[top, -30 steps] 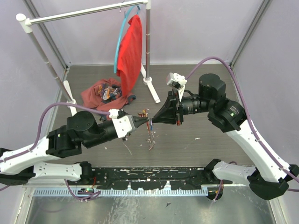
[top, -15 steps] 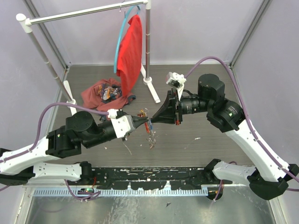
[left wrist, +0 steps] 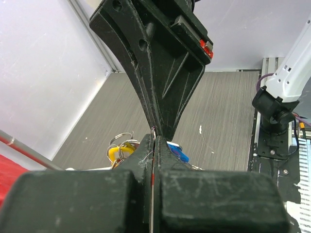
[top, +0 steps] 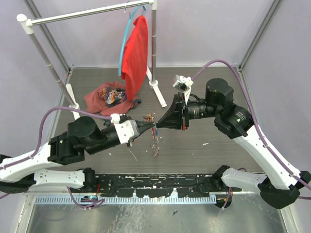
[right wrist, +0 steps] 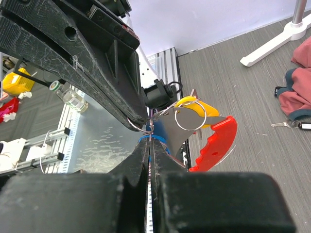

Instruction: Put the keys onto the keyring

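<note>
Above the table my left gripper [top: 151,126] and right gripper [top: 158,126] meet tip to tip, both shut. In the left wrist view, the thin wire of the keyring [left wrist: 153,130] pokes out of the left gripper [left wrist: 154,139], which is shut on it. The right gripper [right wrist: 150,139] is pinched on the ring wire [right wrist: 139,127], which hooks across to its tip. A bunch hangs beside the tips: a yellow tag [right wrist: 197,108], a red plastic head [right wrist: 217,143], a steel blade and small split rings. The chain and keys [top: 156,143] dangle below.
A white clothes rack [top: 153,53] stands at the back with a red shirt [top: 134,54] on a blue hanger. Crumpled clothes [top: 109,96] lie at the left. A loose key [right wrist: 282,124] and a black fob [right wrist: 304,125] rest beside cloth on the table.
Both arms have barely moved, with the tips still together. The hanging chain and keys have swung a little.
</note>
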Robot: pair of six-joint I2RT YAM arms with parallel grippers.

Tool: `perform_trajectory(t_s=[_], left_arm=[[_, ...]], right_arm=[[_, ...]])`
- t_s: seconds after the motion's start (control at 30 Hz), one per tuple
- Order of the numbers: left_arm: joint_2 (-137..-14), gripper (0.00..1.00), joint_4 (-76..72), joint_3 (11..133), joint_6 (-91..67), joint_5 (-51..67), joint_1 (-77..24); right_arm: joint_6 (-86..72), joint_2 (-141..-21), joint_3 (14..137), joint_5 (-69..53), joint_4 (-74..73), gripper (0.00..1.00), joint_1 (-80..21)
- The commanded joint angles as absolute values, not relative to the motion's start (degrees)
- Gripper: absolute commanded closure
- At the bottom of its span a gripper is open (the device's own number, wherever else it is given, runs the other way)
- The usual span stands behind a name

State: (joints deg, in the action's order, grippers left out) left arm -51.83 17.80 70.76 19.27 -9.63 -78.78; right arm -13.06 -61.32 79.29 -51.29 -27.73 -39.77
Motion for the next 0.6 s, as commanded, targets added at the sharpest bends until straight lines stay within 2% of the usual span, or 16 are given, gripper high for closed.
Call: perform_trajectory(t_s=[0.0, 0.23, 0.37, 0.57], left_arm=[[-50.4, 1.0, 11.7, 70.2, 17.6, -7.3, -78.7], [-49.7, 1.0, 9.4, 70.0, 16.2, -6.2, -78.7], [-49.4, 1.0, 9.0, 70.0, 15.5, -5.9, -78.7], [-48.6, 1.0, 8.1, 69.5, 13.4, -5.9, -78.7]], right_arm=[[-15.0, -60.4, 79.4, -49.9, -22.9, 0.93, -39.8], [-14.8, -60.6, 80.0, -50.6, -22.3, 0.85, -39.9], [-13.0, -59.0, 80.3, -50.3, -21.7, 0.64, -39.8], [-10.8, -55.8, 81.4, -49.3, -20.5, 0.56, -39.8]])
